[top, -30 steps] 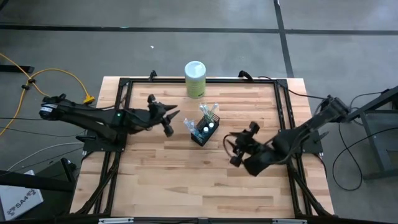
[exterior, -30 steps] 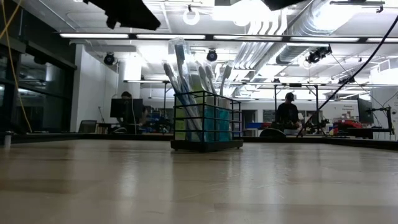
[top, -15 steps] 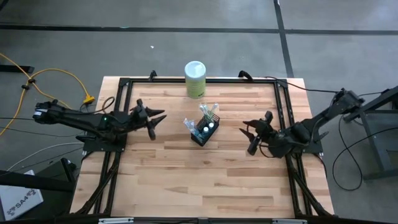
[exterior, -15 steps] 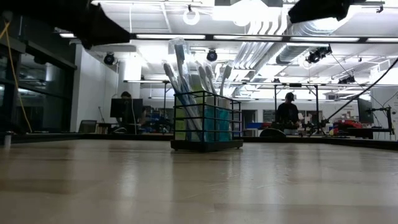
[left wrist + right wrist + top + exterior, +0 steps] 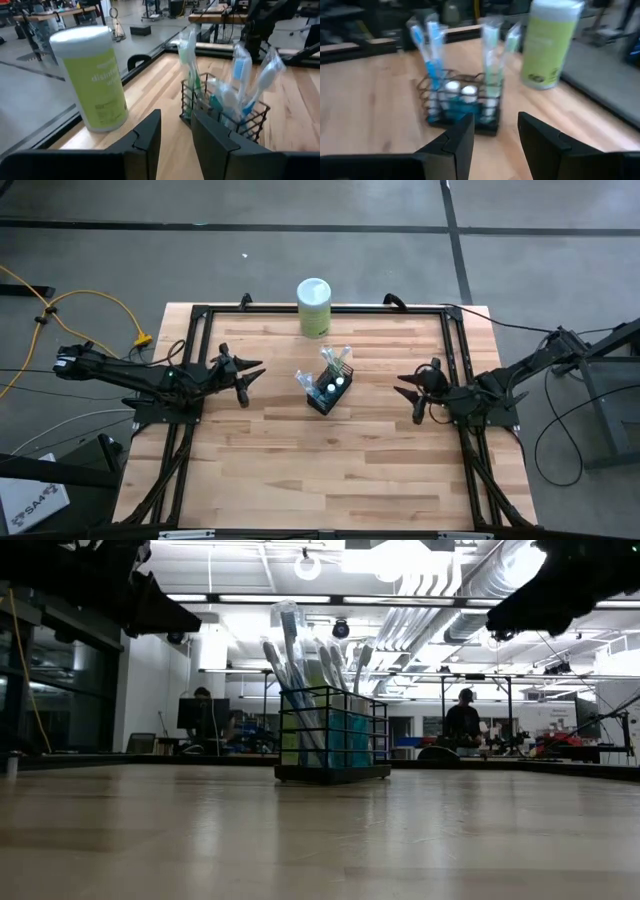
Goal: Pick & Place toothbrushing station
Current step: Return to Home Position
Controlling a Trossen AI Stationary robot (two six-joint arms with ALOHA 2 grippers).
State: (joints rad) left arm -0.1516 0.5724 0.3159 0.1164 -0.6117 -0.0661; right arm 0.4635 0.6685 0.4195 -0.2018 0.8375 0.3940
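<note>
- standing upright near the middle of the table (image 5: 300, 470), the black wire holder (image 5: 322, 398) is carrying the toothbrushes (image 5: 340, 357) and the two teal tubes (image 5: 453, 88); nothing of the set is lying loose on the wood, so the placing is looking finished.
- the left gripper (image 5: 248, 375) is hovering well apart from the holder, fingers apart and empty; the right gripper (image 5: 412, 392) is mirroring it on the other side, fingers apart too.
- judging by this, only the arms' folding back to rest is remaining.
- the high view is showing both arms' clearance at once; the right wrist view is showing the tubes' white caps between the brushes; the left wrist view is showing the green canister (image 5: 92, 80) near the holder, not touching; the low view is showing the brushes leaning, plus people (image 5: 463, 720) sitting far behind.
</note>
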